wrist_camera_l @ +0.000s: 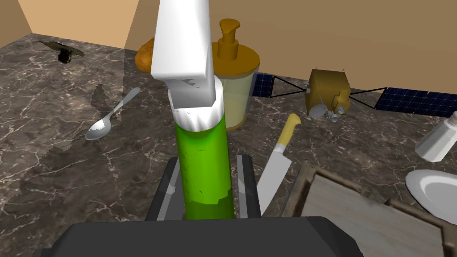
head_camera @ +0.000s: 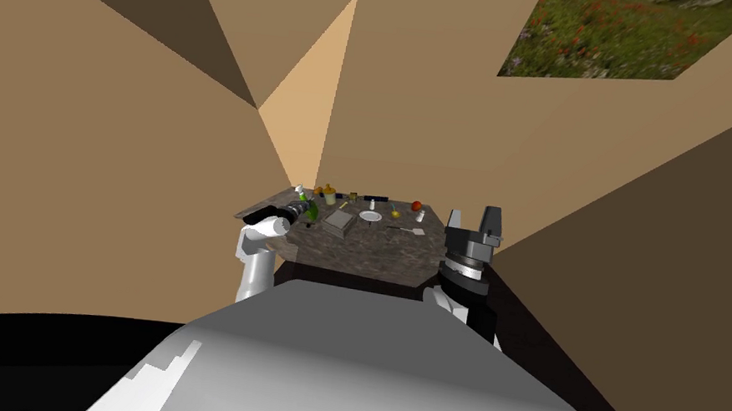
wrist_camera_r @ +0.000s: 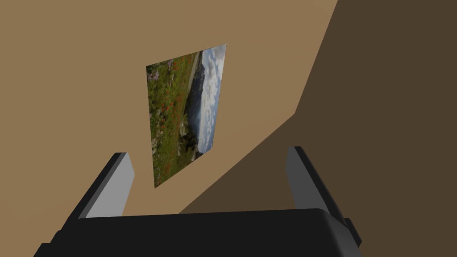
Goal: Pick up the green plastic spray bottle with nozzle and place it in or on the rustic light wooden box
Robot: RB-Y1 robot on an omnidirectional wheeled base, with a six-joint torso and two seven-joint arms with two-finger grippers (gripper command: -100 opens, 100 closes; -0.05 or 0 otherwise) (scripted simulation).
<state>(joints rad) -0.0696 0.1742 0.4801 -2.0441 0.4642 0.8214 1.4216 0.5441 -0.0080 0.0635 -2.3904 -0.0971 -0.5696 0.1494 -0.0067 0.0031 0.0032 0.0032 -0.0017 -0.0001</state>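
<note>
Left gripper [wrist_camera_l: 207,161]: fingers clenched on the green spray bottle [wrist_camera_l: 203,183], one blade pressing each side of the green body. Bottle runs out along the gripper's axis, with its white nozzle head [wrist_camera_l: 183,44] at the far end. Cannot tell whether any part of the bottle touches the worktop [wrist_camera_l: 53,147], which is dark marbled stone.

Wooden box [wrist_camera_l: 343,185], pale boards with a raised rim, sits on the worktop just beside the gripper; the bottle is outside it. Knife [wrist_camera_l: 279,163] with a yellow handle lies between gripper and box, blade toward the gripper.

Beyond the bottle: pump soap dispenser [wrist_camera_l: 236,89], upright, partly hidden by the nozzle head. Spoon [wrist_camera_l: 109,118] lies on the side opposite the box. Past the knife: satellite model [wrist_camera_l: 329,91] with blue panels. White plate [wrist_camera_l: 435,189] and white shaker [wrist_camera_l: 437,140] lie beyond the box.

Right gripper [head_camera: 474,219]: raised at the worktop's right edge, fingers spread apart, holding nothing.
</note>
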